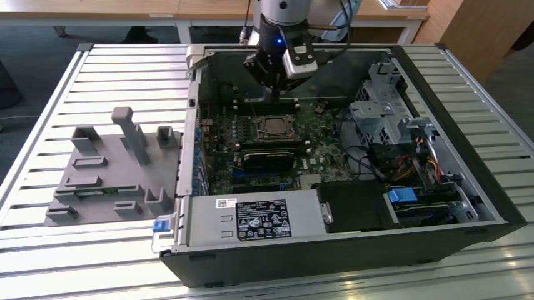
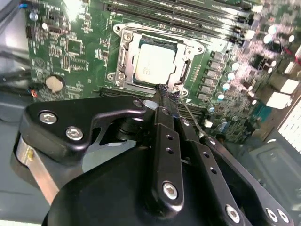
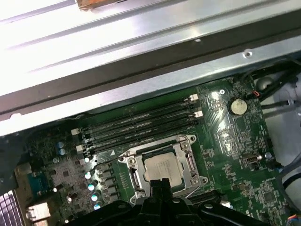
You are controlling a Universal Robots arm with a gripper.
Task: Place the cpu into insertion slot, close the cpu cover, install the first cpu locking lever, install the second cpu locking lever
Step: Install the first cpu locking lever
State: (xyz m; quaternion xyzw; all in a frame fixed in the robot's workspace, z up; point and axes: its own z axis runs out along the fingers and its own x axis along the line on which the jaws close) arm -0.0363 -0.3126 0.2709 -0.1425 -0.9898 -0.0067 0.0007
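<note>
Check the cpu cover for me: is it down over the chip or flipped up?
Down. In the second wrist view the cpu cover lies flat around the cpu, whose grey top shows through its square opening.

Bright daylight floods the slatted table in your exterior view, while the inside of the case sits in shadow. In the first wrist view those slats blow out white. In the second wrist view glare washes the cpu pale, a hot spot burns on the motherboard, and the gripper reads as a dark mass.
</note>
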